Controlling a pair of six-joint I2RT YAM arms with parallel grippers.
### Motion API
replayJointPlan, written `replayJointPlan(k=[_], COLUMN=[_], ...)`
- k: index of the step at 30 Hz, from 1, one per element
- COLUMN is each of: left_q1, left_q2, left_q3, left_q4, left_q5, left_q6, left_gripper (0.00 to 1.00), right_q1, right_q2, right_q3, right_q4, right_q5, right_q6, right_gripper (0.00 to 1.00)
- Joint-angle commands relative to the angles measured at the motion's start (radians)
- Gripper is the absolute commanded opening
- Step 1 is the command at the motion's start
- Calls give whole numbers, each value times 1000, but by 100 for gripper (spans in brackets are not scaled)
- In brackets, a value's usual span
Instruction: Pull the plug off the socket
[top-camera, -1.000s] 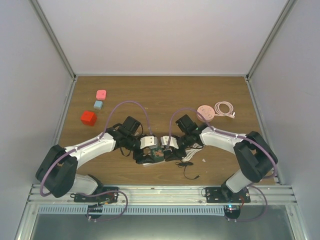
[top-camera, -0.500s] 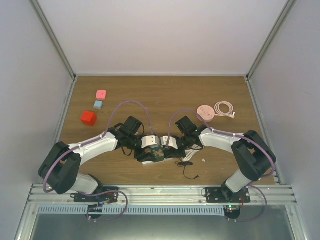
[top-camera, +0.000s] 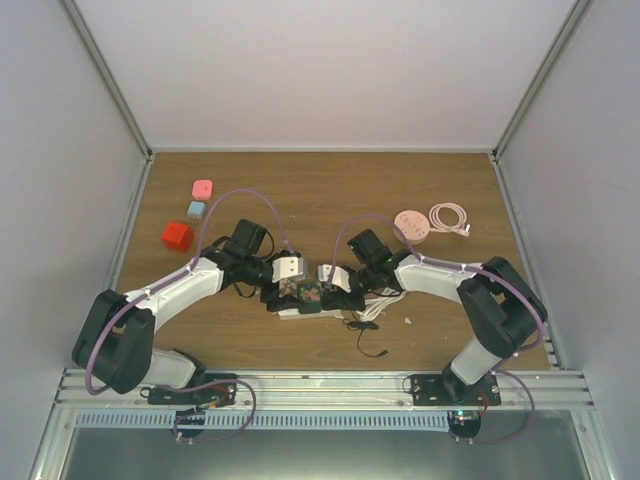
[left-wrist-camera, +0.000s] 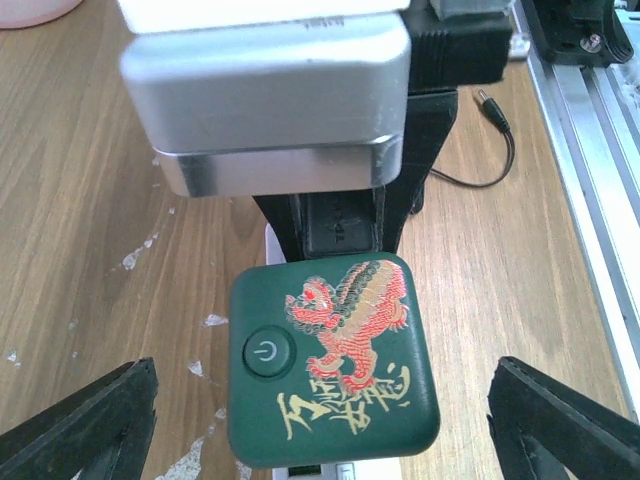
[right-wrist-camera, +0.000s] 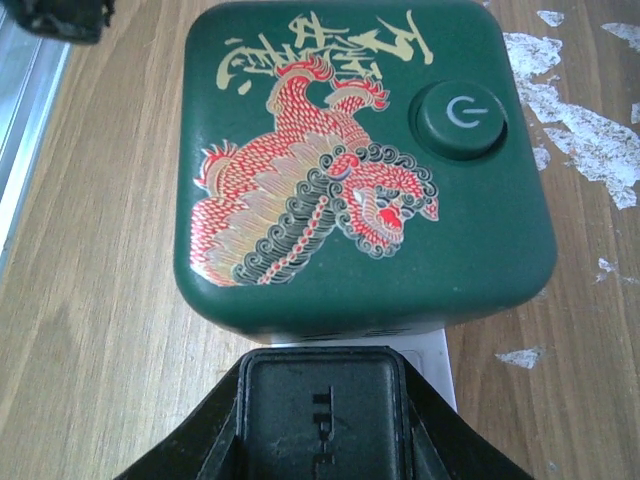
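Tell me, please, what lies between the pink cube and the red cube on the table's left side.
A small light-blue cube lies between the pink cube and the red cube; the top external view shows it.

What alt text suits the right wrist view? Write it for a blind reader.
A dark green cube socket, printed with a red and gold dragon and a round power button, is over a white power strip on a wooden table. At the bottom edge, the right pincer is shut on a black plug against the socket's near side.
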Motion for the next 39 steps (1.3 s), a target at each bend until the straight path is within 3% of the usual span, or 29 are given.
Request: replayJointPlan(k=[1,5,10,13,17,21,39], left_q1=[-2,-31,-44,-46,-46,-46,1], left_q2=[-8,14,57,55,38,-7,-85], left_q3=[-24,-42,-37,-41,-59,-76,-51], left_q4=[54,69,106,113,143,158,74], left_q5=[24,26,8,7,-15,2,79], left_q6=[26,10,-54,-66,-80,-82,-36], left_gripper=[96,99,92,84,64,55,38], right_q1=[14,22,31,35,35,35,36], right_q2=[31,35,34,33,53,67,69], right_q3=[26,29,26,25,38,45,42], right_q4=[39,41,47,44,31,17,10], right_q5=[20,32,40,43,47,38,45], right_q6=[27,27,29,32,31,37,32], right_gripper=[17,17,17,17,17,17,17])
